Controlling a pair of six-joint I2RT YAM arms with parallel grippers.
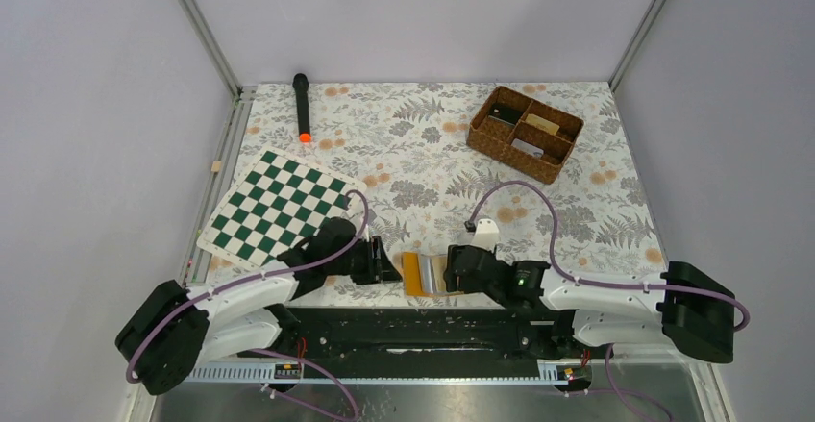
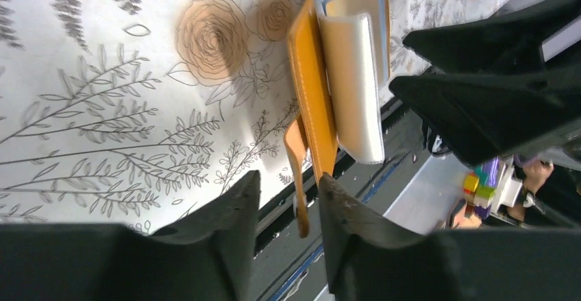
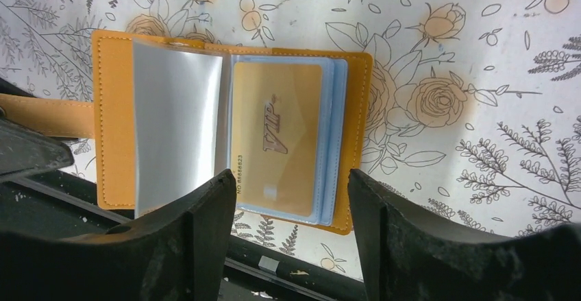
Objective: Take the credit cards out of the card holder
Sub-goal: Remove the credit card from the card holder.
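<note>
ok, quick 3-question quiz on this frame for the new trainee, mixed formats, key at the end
1. Which word is printed on the beige card in the open card holder? A) VIP B) VISA C) GOLD
2. True or false: the right end effector is shut on the card.
3. The holder's strap lies between the fingers of which end effector?

Key: 1) A. 2) False, it is open above the holder. 3) The left end effector, also open.
</note>
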